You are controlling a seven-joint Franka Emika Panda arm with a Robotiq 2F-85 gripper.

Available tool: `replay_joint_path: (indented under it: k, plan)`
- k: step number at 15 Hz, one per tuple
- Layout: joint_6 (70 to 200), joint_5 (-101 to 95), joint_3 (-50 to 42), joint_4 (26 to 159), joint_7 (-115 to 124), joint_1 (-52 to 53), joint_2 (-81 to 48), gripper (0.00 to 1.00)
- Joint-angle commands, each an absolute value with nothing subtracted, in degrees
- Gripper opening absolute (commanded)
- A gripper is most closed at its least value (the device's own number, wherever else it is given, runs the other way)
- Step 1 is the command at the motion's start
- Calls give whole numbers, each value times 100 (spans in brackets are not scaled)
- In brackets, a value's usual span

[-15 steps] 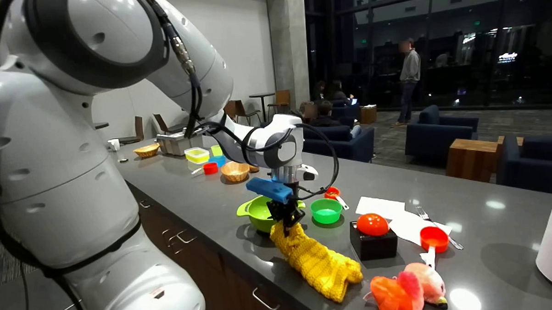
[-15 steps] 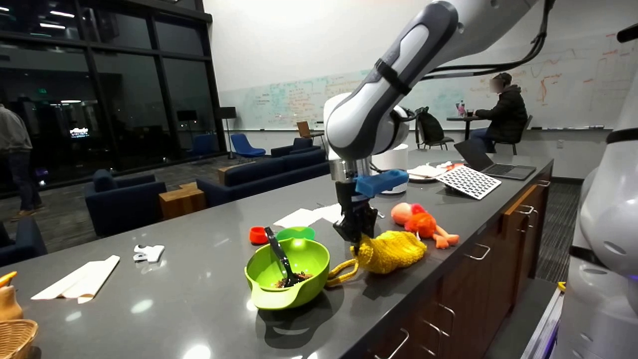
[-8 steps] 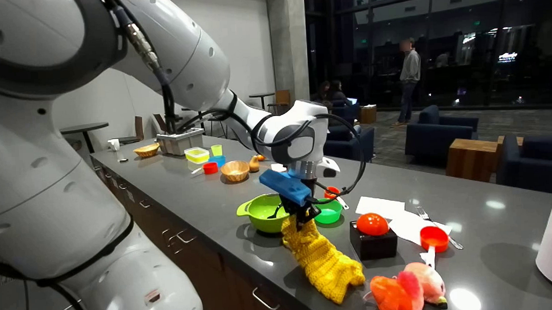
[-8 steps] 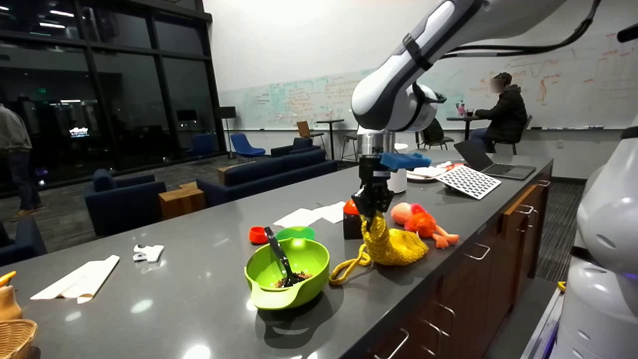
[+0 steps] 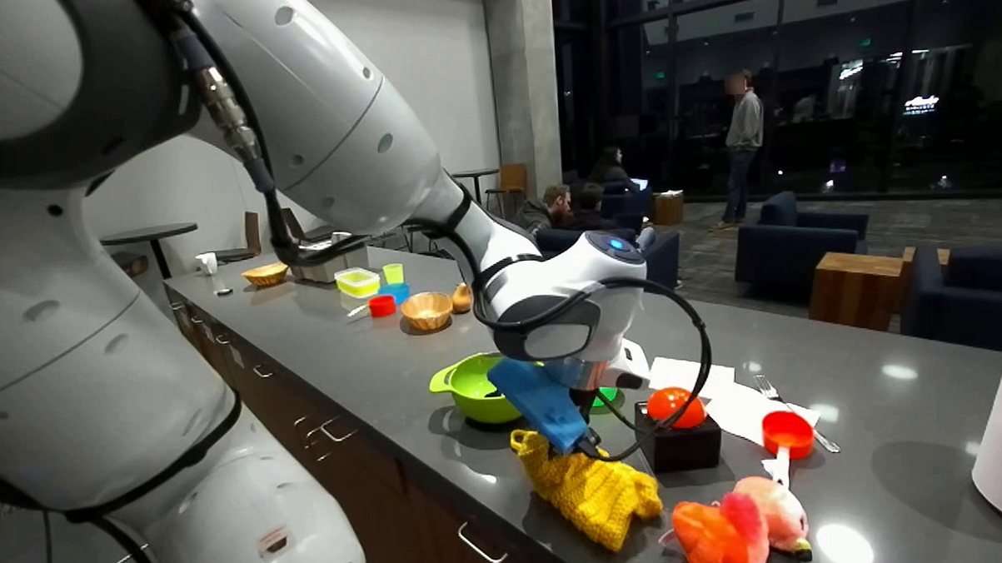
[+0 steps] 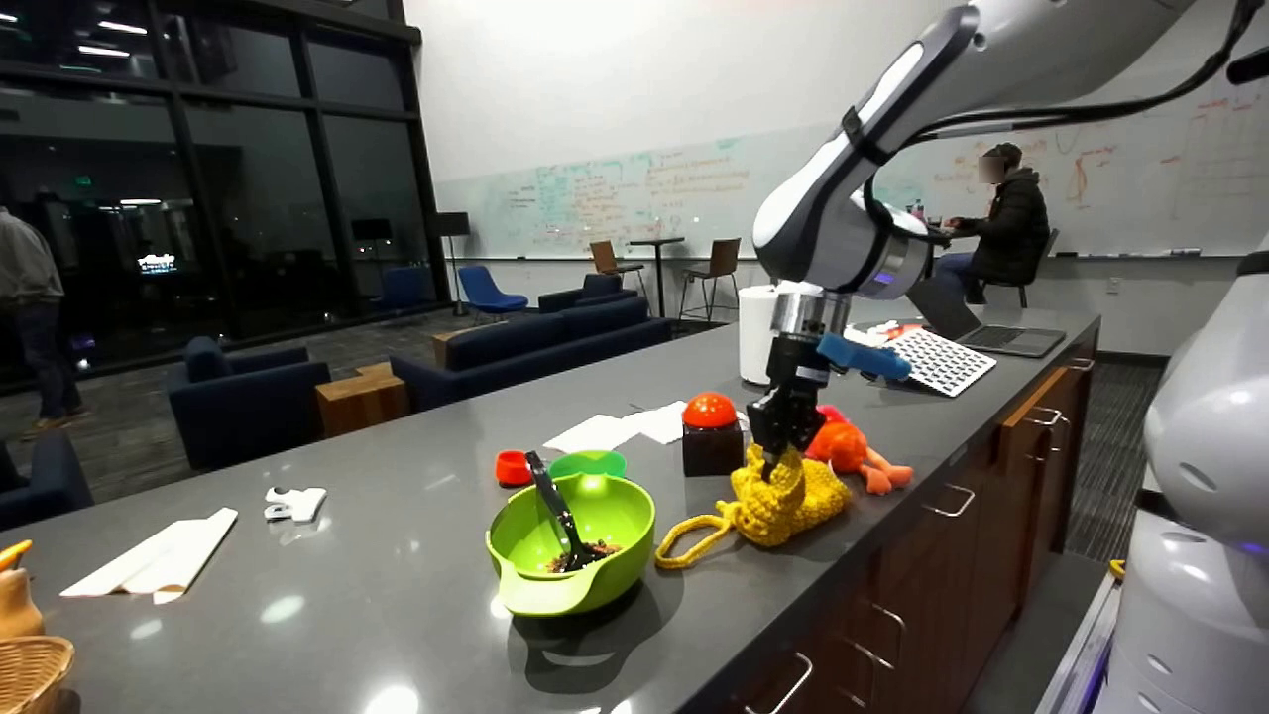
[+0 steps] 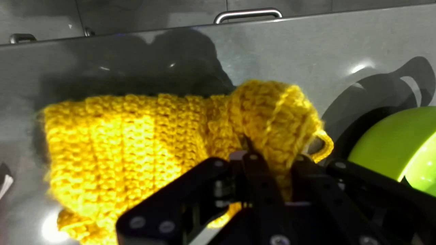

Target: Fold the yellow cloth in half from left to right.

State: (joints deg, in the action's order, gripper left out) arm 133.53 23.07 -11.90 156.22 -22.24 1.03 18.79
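The yellow knitted cloth (image 6: 783, 501) lies on the grey counter, bunched, with a thin loop at its end towards the green bowl. It also shows in an exterior view (image 5: 596, 491). My gripper (image 6: 775, 464) points down into the cloth. In the wrist view my gripper (image 7: 274, 156) has a raised fold of the cloth (image 7: 272, 115) between its fingers, close on both sides. The flat part of the cloth (image 7: 126, 143) stretches to the left there. The fingertips are mostly hidden in the cloth, and the blue part of the wrist covers them in an exterior view.
The green bowl (image 6: 575, 545) with a black utensil stands by the loop end. A black box with a red dome button (image 6: 711, 436) stands behind the cloth. An orange plush toy (image 5: 722, 532) lies past its far end. The counter's front edge (image 7: 136, 32) runs close by.
My gripper has moved away from the green bowl towards the plush toy. It has carried the held end of the cloth with it, so the cloth is shorter and more bunched.
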Motion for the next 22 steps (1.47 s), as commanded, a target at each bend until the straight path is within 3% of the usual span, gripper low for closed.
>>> replay_joint_path:
  k: [1,14,15,16,22]
  plan:
    - [13559,2581,-1447,15764,-2878,58,1673,3]
    - [13735,2247,-1413,15650,-3064,-389,698,3]
    - [13733,2210,-1378,15633,-3025,-391,678,26]
    - [13724,2158,-1349,15615,-2977,-397,677,37]
    - [13628,1276,-1009,15501,-2244,-386,943,74]
